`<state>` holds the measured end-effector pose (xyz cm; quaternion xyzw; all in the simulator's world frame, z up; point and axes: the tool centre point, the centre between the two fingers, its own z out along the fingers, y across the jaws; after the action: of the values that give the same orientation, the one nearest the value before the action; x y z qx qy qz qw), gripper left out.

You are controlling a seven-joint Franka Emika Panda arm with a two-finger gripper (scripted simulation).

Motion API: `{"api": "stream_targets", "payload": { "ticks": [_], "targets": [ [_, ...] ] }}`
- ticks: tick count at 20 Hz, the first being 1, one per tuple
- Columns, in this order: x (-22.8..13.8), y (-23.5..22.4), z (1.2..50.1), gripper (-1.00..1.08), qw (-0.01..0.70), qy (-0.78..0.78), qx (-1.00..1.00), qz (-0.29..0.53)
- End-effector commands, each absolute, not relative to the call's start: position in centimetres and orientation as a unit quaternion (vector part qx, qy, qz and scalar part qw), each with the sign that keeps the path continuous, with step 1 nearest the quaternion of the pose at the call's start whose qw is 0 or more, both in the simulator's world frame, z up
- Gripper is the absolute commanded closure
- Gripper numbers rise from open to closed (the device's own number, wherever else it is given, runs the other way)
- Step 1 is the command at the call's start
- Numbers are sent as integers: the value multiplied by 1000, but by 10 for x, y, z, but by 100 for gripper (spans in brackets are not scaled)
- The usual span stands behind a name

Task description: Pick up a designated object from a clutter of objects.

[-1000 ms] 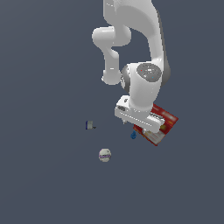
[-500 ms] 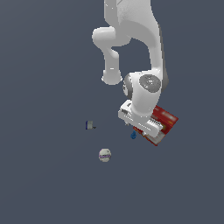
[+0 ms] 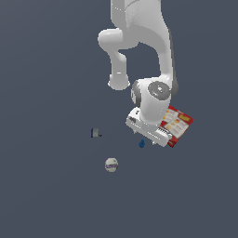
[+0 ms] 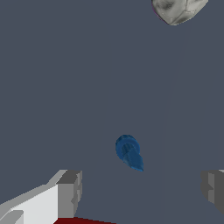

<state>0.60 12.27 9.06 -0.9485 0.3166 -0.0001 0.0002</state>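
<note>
The designated object (image 3: 142, 144) is a tiny bright-blue, slim thing lying on the grey floor. In the wrist view the designated object (image 4: 128, 152) lies just beyond my fingertips, roughly in line with the gap between them and nearer one finger. My gripper (image 3: 147, 137) hangs just above and beside it, at the foot of the white arm. In the wrist view my gripper (image 4: 141, 188) is open, its grey fingers (image 4: 70, 188) wide apart with nothing between them. The clutter also holds a red box (image 3: 177, 124), a white ball (image 3: 111, 165) and a grey-blue block (image 3: 95, 133).
The red box with yellow-white panels lies right behind my hand, partly covered by it; a sliver of the red box (image 4: 83, 220) shows in the wrist view. The white ball (image 4: 179, 8) shows at the frame's edge, well beyond the blue thing.
My hand has dropped lower and turned over the blue thing. The blue thing, ball and block have stayed where they were, but the box has shifted.
</note>
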Motion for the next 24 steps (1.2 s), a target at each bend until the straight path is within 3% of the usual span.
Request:
{"api": "stream_targets", "payload": {
  "ticks": [1, 14, 15, 24],
  "targets": [
    [6, 122, 85, -92, 0, 317, -948, 0],
    [5, 123, 42, -92, 0, 318, -948, 0],
    [5, 123, 42, 108, 0, 318, -948, 0],
    [5, 123, 42, 108, 0, 318, -948, 0]
  ]
}}
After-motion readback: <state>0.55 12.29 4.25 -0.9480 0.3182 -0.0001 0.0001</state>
